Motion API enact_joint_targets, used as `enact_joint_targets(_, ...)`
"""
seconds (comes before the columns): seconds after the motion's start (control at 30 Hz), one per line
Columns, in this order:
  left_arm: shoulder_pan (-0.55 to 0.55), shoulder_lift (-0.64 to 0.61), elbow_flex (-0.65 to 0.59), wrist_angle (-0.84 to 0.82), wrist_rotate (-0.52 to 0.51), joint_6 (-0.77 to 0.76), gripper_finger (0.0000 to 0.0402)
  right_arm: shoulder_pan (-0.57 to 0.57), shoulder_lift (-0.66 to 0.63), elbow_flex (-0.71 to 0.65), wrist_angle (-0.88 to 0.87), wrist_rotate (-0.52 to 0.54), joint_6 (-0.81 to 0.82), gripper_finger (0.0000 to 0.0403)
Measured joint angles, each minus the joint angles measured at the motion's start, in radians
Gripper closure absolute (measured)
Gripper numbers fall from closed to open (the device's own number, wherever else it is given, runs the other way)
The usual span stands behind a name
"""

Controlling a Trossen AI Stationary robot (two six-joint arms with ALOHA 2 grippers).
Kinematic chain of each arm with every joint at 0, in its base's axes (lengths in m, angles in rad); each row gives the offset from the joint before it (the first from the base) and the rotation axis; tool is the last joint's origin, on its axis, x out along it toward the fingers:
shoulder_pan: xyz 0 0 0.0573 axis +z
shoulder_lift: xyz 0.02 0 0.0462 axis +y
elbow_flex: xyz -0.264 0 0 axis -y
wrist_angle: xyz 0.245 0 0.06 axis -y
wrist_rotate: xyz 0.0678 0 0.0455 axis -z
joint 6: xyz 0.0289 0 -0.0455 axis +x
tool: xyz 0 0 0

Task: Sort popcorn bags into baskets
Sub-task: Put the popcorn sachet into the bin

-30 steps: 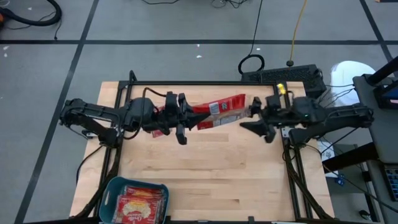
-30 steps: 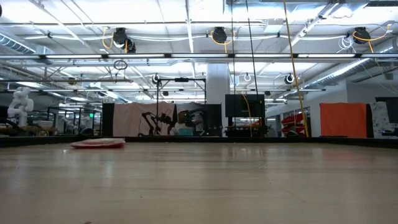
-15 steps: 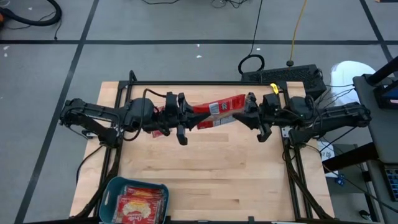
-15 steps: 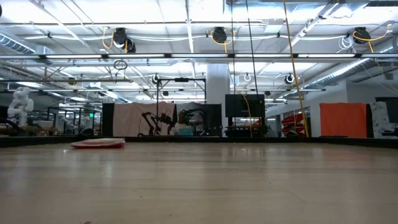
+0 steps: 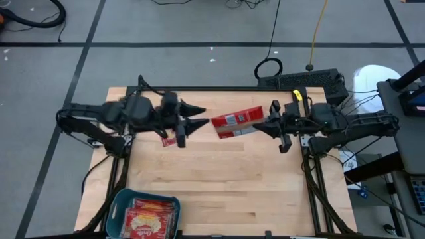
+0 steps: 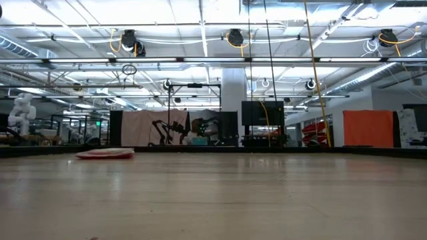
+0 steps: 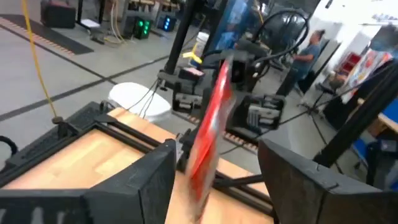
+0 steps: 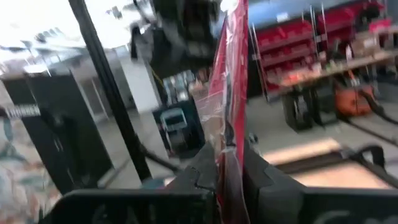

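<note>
Bare wood tabletop, red flat packet far left edge, lab bkgd

overhead above table, low level, two wrist views

Two robot arms reach over one desk. One red popcorn bag hangs in the air between them, and another lies on the desk. One teal basket holds at least two more bags; their exact number cannot be told.

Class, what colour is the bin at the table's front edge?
Teal-blue bin, seen best in the high view.
</note>
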Motion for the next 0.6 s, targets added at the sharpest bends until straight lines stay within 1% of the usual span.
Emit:
enact_joint_targets(0.1,0.017,0.015,0.116,-0.129,0.045,-0.015,0.0178,0.003,0.003,0.0,-0.084,-0.005,0.002,0.039)
enact_joint_targets(0.2,0.04,0.043,0.195,-0.205,0.104,-0.04,0.0193,0.013,0.033,0.0,-0.099,-0.031,0.004,0.0392)
enact_joint_targets(0.27,0.048,0.066,0.232,-0.259,0.122,-0.034,0.0204,0.022,0.06,0.0,-0.092,-0.032,0.005,0.0392)
enact_joint_targets(0.33,0.047,0.096,0.257,-0.274,0.135,-0.011,0.0211,0.026,0.087,0.0,-0.085,-0.044,0.007,0.0392)
enact_joint_targets(0.43,0.046,0.137,0.266,-0.301,0.187,0.001,0.0209,0.027,0.129,0.0,-0.073,-0.078,0.018,0.0393)
enact_joint_targets(0.6,0.047,0.224,0.266,-0.34,0.27,-0.046,0.0178,0.027,0.163,0.0,-0.04,-0.09,0.036,0.0393)
